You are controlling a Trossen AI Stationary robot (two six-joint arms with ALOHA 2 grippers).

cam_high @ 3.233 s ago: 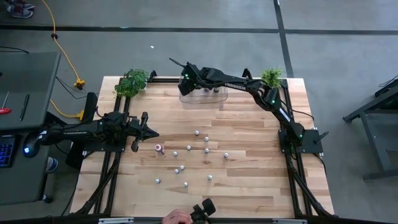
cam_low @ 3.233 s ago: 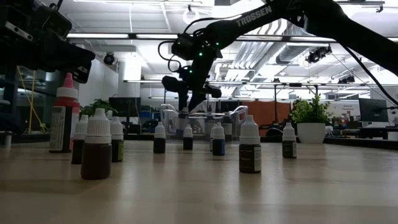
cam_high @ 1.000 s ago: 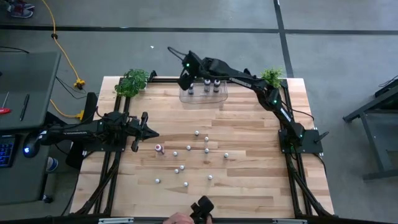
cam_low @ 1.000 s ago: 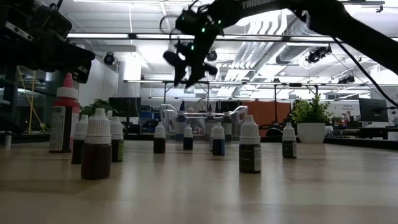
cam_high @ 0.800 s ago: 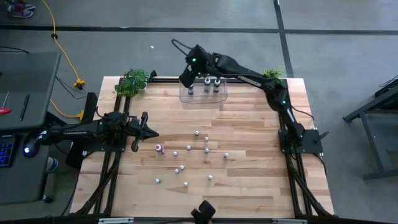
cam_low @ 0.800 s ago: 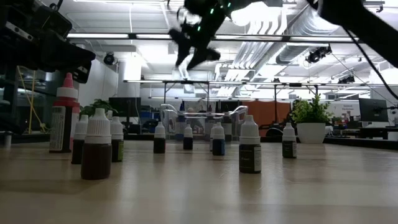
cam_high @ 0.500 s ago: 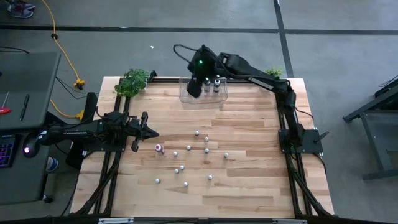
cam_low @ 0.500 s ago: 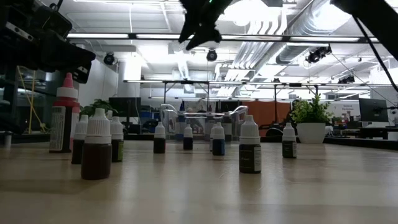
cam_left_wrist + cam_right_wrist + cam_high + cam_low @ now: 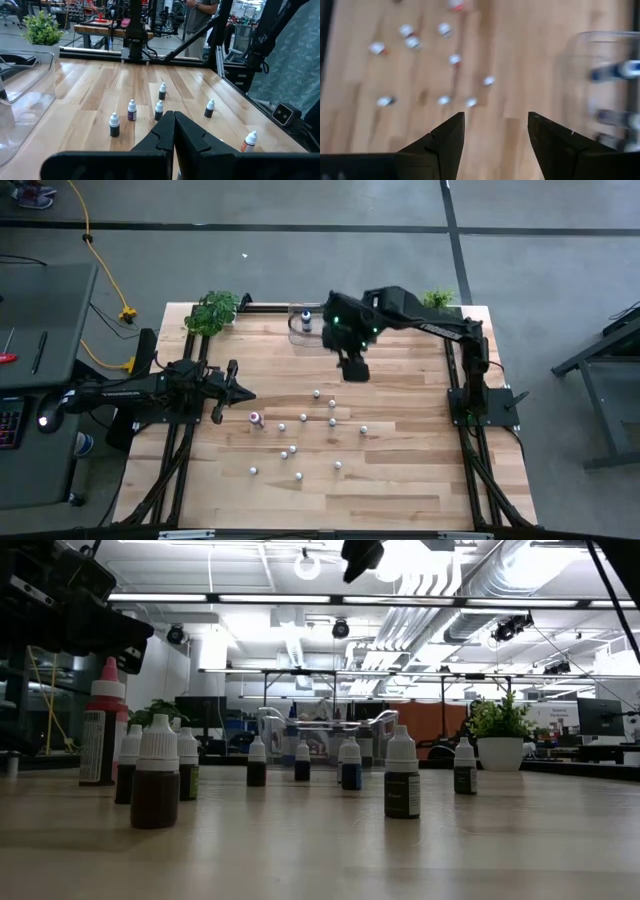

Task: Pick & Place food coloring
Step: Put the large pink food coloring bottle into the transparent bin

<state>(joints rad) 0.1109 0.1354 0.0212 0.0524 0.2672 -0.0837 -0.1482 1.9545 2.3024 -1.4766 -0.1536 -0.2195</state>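
Roughly ten small food coloring bottles (image 9: 300,425) stand scattered upright across the middle of the wooden tabletop (image 9: 400,480), and a few more already sit inside the clear plastic bin (image 9: 300,328) at the far edge. Starting at the left, the left claw (image 9: 243,393) waits well above the tabletop's left side with its fingers pressed together and nothing between them; close to its tip stands the pink-capped bottle (image 9: 255,419), taller than its whitish-capped neighbours. The bottles look light and rigid, probably smooth plastic, with narrow bases and tapered dropper caps, so I judge they would tip at a sideways nudge and could slip from a grip on the cone of the cap. The straight body below the cap seems the safest place to take hold, approached from above with the fingers either side. They stand near one another in places, so a wide claw may knock a neighbour. Further right, the right claw (image 9: 355,367) hangs over the far middle of the tabletop, between the bin and the cluster, its fingers half open and empty. Each bottle carries a dark printed label, but no writing on them can be read; no brand is legible in these views.
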